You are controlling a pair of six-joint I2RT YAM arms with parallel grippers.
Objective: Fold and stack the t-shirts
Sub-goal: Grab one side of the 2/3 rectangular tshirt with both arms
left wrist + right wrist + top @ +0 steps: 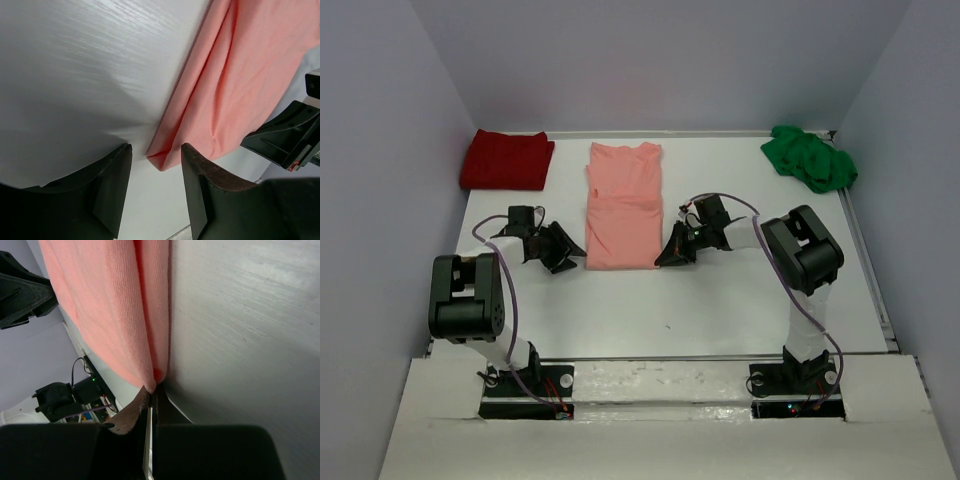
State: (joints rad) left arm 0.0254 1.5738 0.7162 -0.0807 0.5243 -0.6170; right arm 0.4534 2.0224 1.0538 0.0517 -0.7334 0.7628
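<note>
The salmon-pink t-shirt (623, 205) lies flat in the middle of the table, folded into a long strip with its collar at the far end. My left gripper (572, 256) stands open at the strip's near left corner. In the left wrist view that corner of the pink t-shirt (240, 75) pokes in between the left gripper's (156, 150) spread fingers, untouched. My right gripper (672, 254) is at the near right corner. In the right wrist view the right gripper (152, 391) is shut, its tips pinching the corner of the pink cloth (110, 305).
A dark red t-shirt (507, 160) lies folded at the far left. A bright green t-shirt (810, 158) is crumpled at the far right corner. White walls close in the table (720, 310) on three sides.
</note>
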